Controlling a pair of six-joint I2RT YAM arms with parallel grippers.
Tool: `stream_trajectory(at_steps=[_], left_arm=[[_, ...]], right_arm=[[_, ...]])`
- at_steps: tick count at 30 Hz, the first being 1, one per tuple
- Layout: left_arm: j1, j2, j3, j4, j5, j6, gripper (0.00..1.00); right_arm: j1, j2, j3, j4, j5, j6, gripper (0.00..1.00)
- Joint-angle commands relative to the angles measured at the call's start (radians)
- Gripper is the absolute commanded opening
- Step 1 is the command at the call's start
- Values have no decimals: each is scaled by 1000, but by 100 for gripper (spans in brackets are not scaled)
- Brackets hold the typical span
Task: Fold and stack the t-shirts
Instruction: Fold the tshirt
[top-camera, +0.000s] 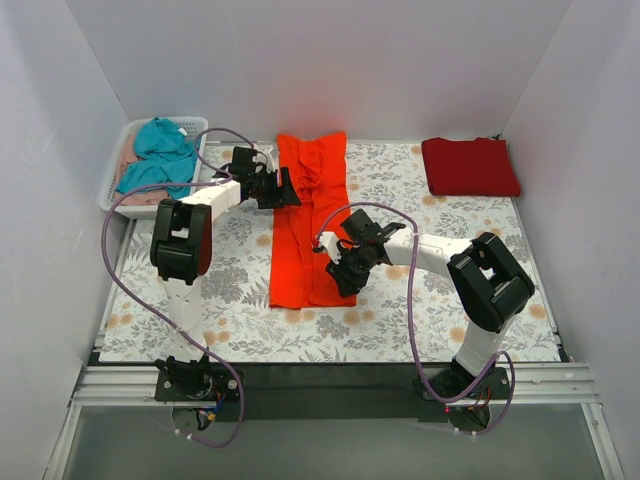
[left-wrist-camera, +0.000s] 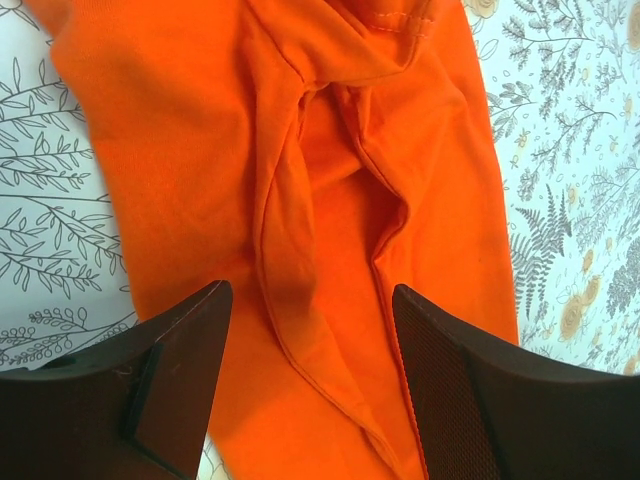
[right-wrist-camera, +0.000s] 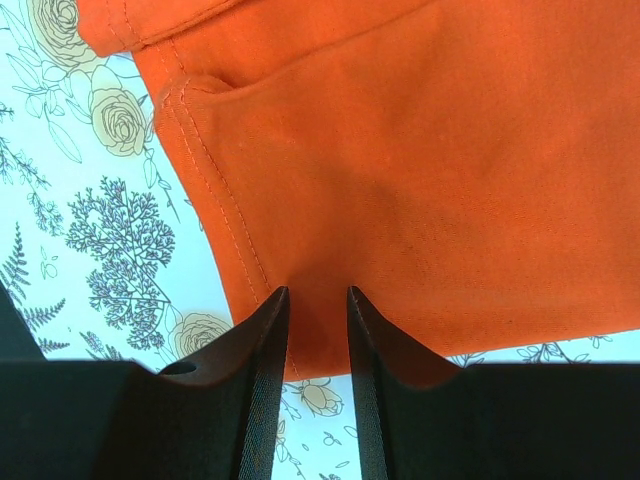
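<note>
The bright orange-red cotton t-shirt (top-camera: 305, 220) (left-wrist-camera: 200, 150) (right-wrist-camera: 450, 180) lies in the middle of the flower-printed surface (top-camera: 230, 290), folded into a narrow strip. Both arms reach over it. The left hand (top-camera: 285, 188) (left-wrist-camera: 310, 295) covers part of its left edge near the far end. The right hand (top-camera: 338, 275) (right-wrist-camera: 318, 292) sits at its right edge near the near end. At the far right of the surface, well apart from the strip, the darker crimson red t-shirt (top-camera: 470, 167) lies folded into a flat rectangle. At the far left stands a white plastic basket (top-camera: 112, 185) holding a teal garment (top-camera: 165, 145) on top of a pale pink garment (top-camera: 150, 198). Purple cables (top-camera: 108, 240) loop from both arms above the surface.

The strip's long axis runs from near to far. Its far end is rumpled, with creases and a loose fold running lengthwise. Its near end lies flat, and a stitched hem shows there in the right wrist view.

The left hand's fingers (left-wrist-camera: 190, 360) stand wide apart above the creased orange cloth and grip nothing. The right hand's fingers (right-wrist-camera: 255, 370) are drawn close, with only a narrow slot between them. Their tips meet the shirt's edge, but I cannot tell whether they pinch the cloth.
</note>
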Motion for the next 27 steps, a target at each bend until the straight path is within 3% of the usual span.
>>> stream_trajectory(at_steps=[1, 27], left_arm=[[1, 5, 33, -9, -4, -11, 64], [-43, 62, 112, -12, 33, -27, 64]], right_arm=[[4, -23, -7, -4, -22, 9, 36], [4, -12, -20, -17, -31, 6, 36]])
